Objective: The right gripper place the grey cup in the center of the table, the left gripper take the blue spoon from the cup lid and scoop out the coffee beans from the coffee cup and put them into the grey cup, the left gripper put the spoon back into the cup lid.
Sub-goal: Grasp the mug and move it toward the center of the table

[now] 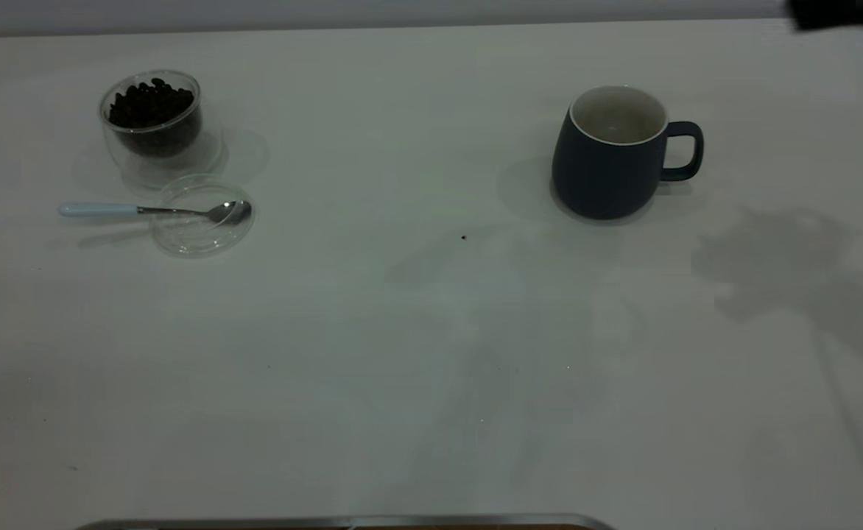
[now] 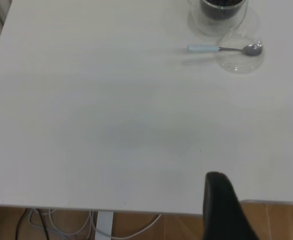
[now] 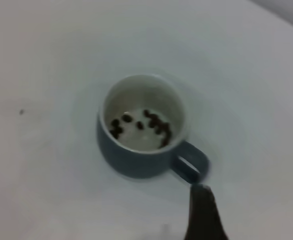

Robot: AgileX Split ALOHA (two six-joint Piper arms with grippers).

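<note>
The white surface (image 1: 402, 353) carries the grey cup (image 1: 608, 154) at the exterior view's right; only the right wrist view shows the few coffee beans (image 3: 141, 125) inside it. At far left stands the glass coffee cup (image 1: 153, 121) full of beans, with the blue spoon (image 1: 144, 210) resting its bowl in the clear cup lid (image 1: 202, 215) just beside. The left end effector's fingers stand part open, the right one's open.

white tabletop (image 1: 431, 368), small dark speck (image 1: 464, 237) on it mid-table; cables (image 2: 61, 227) on brown floor (image 2: 151, 230) below tabletop edge in left wrist view
</note>
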